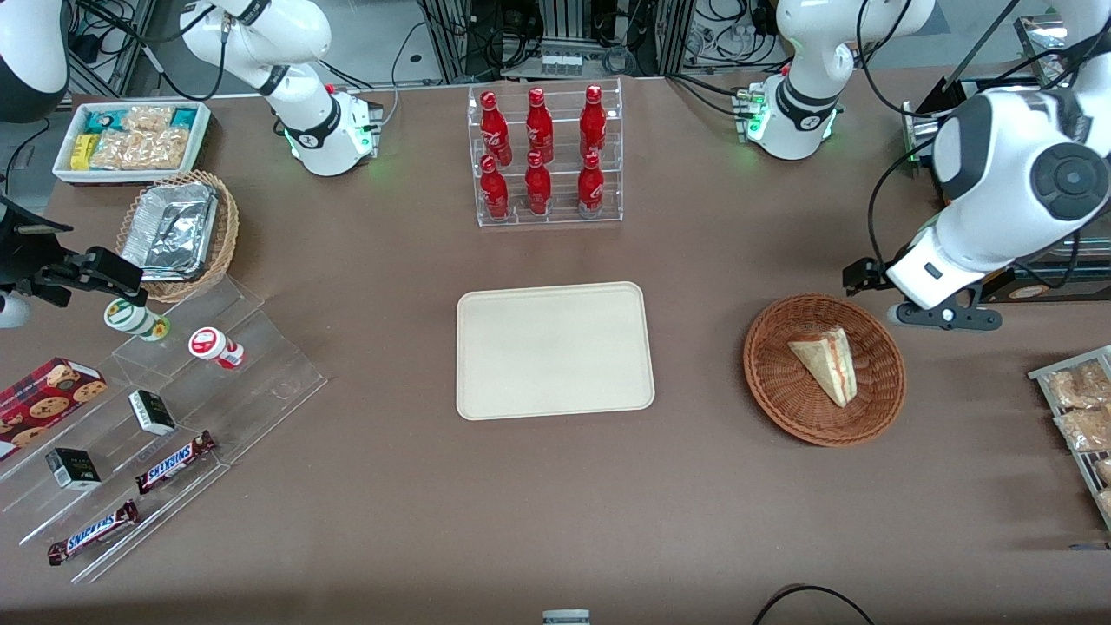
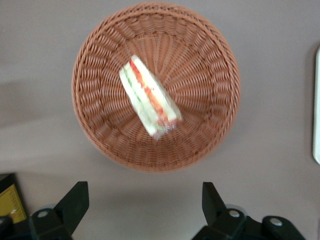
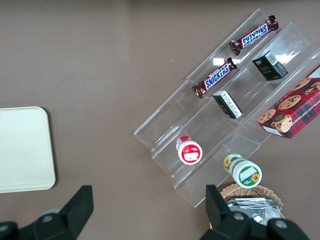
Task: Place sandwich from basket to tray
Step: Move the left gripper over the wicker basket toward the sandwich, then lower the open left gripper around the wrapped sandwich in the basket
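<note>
Sandwich [image 1: 826, 363] lying in basket [image 1: 781, 399], beside bare tray [image 1: 554, 349]. Claw [image 2: 145, 202] spread wide, holding nothing, poised above basket rim, touching nothing.

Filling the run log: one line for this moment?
pincer open, above table beside reddish-brown wicker basket | triangular white-bread sandwich in basket | beige rectangular tray bare

- Left arm [image 1: 998, 200]: glossy white shells, dark grey joint bands, round black cap
- gripper [image 2: 145, 207]: black jaws spread apart, silver screws at finger bases
- Base ring lit green, black cables trailing
</note>
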Tool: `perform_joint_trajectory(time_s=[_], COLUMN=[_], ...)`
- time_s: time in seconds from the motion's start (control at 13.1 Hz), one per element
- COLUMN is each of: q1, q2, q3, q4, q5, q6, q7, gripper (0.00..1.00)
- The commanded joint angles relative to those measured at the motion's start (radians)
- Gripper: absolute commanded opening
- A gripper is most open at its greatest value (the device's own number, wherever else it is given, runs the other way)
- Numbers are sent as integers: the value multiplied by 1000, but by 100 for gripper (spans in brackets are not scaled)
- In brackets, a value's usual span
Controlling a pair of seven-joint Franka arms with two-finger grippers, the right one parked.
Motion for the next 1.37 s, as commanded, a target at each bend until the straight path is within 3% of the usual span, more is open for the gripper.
perform_joint_trajectory(time_s=[0.0,0.23,0.53,1.3], q1=[9,7,1,-2], q2=[-22,-8,53,211], q3=[-6,-6,-8,-8], q4=[-84,-83,-83,-71], q5=[-1,-1,-1,11], q6=[125,161,235,347], q7=[-95,-238,-636,-655], gripper=[100,100,100,100])
